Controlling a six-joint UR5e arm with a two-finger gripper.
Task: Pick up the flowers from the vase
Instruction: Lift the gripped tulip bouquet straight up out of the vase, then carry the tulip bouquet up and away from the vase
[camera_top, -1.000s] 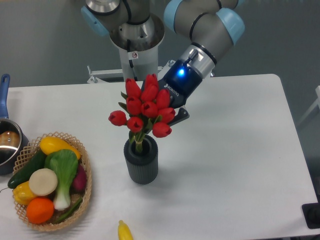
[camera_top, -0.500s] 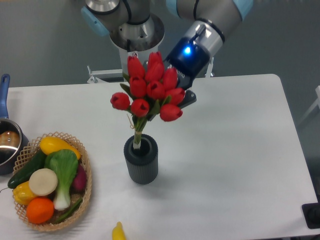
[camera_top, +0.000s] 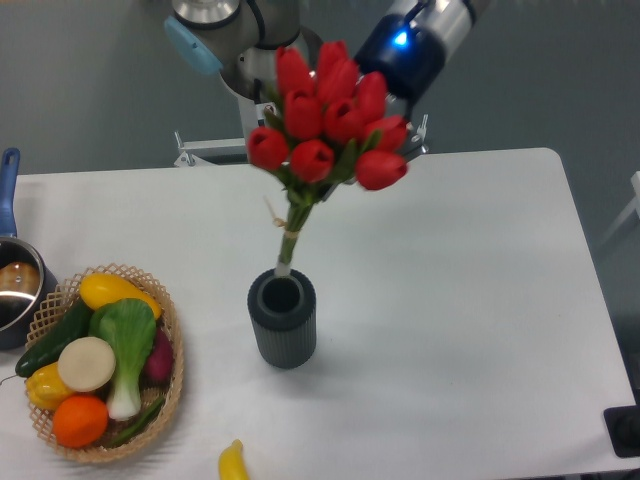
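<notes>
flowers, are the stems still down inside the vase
No, the flowers hang raised, their stem ends at or just above the vase rim, its dark mouth open.

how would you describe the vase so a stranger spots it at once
Look at the white table, near its middle, right of the wicker basket of vegetables. The vase is the short dark grey ribbed cylinder there, directly under the stem ends of the red flowers.

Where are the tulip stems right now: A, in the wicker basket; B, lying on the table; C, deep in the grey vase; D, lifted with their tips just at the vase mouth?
D: the red tulips hang tilted from the gripper, stem ends just at the rim of the grey ribbed vase.
</notes>
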